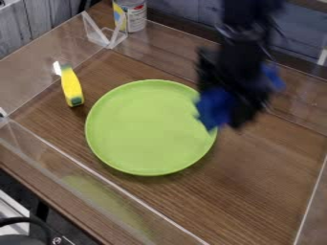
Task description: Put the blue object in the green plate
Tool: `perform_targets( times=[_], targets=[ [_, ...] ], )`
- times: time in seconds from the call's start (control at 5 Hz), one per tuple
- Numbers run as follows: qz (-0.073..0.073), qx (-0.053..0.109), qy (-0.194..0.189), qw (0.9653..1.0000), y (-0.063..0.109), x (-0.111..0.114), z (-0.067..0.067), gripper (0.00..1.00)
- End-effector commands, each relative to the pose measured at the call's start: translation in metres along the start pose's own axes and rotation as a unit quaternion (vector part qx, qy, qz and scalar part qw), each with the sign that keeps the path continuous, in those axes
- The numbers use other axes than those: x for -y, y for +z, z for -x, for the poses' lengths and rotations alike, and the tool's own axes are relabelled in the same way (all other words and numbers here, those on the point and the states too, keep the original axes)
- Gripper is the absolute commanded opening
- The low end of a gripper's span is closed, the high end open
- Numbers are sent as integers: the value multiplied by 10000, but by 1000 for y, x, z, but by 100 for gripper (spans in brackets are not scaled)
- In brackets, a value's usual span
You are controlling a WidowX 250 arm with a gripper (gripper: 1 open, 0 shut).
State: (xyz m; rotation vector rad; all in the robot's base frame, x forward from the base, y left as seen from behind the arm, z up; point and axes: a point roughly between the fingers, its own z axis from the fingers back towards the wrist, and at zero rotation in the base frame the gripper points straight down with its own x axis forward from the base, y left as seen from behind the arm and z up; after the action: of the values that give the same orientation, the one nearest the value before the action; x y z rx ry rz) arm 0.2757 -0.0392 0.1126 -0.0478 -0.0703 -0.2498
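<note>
Hovering over the green plate's right edge, the blurred black tool (232,84) grasps the blue object (215,107); the green plate (151,128) lies below.

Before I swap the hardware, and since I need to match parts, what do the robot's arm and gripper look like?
The arm is black or very dark. The gripper looks equally dark, but motion blur hides its finger shape, cables and any markings.

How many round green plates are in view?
1. The green plate lies on the wooden tabletop, with the gripper and the blue object over its right edge in the image; the blurred arm could hide others.
</note>
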Motion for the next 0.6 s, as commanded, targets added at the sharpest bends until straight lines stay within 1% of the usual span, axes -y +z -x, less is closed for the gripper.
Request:
perform_targets(
  times=[0.0, 0.2, 0.4],
  targets=[
    [-101, 298, 203, 9993, 21, -44, 5, 0],
    [-110, 283, 385, 9988, 21, -79, 23, 0],
    [-6, 306, 225, 9993, 10, -55, 9, 0]
  ],
)
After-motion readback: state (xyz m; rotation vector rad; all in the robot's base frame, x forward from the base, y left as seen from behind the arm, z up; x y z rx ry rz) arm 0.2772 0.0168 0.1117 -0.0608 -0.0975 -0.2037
